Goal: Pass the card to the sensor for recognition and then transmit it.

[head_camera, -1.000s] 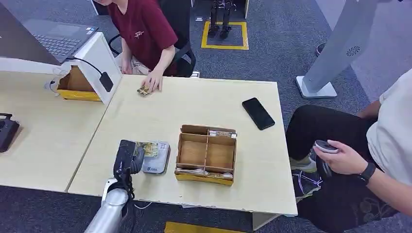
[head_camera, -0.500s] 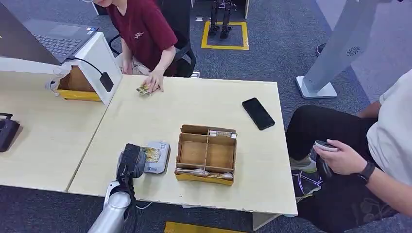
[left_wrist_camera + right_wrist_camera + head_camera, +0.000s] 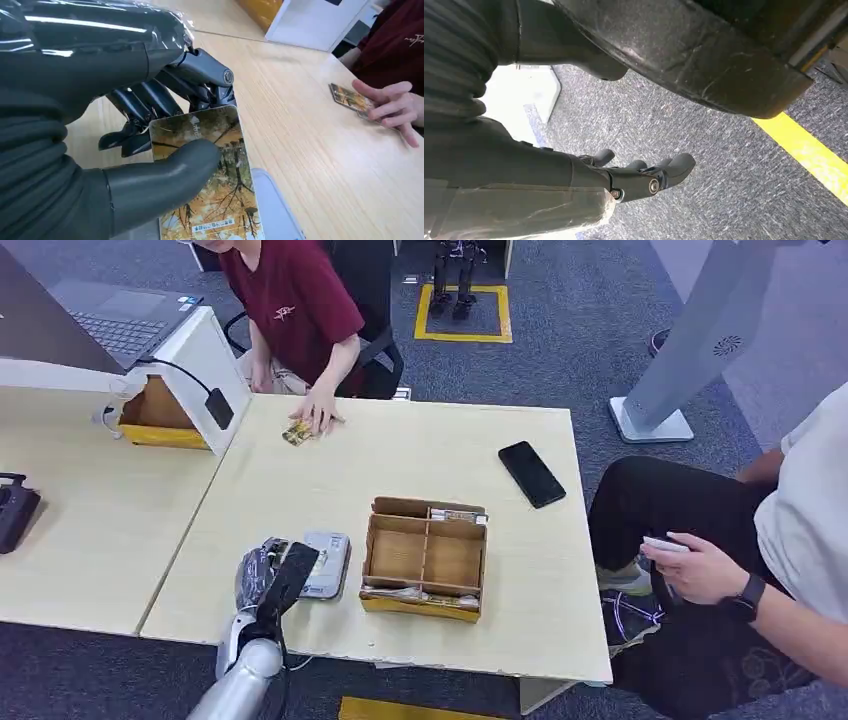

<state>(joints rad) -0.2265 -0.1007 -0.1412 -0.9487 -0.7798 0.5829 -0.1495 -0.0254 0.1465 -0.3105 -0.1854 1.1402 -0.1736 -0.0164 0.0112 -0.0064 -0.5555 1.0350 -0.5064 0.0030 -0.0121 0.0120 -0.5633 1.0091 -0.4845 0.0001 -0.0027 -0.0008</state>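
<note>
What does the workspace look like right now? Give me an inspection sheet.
Surface: two light wooden tables pushed together.
Job's things: card held over the grey sensor pad; more cards under a person's hand.
Clutter: divided cardboard box, black phone, laptop.
Hands: left hand pinches the card; right hand hangs over carpet, holding nothing.
Cables: black cable on the white stand.
Surroundings: two seated people, grey carpet, yellow floor tape.

The left hand pinched the card under its thumb; the right hand hung loosely, fingers apart.
</note>
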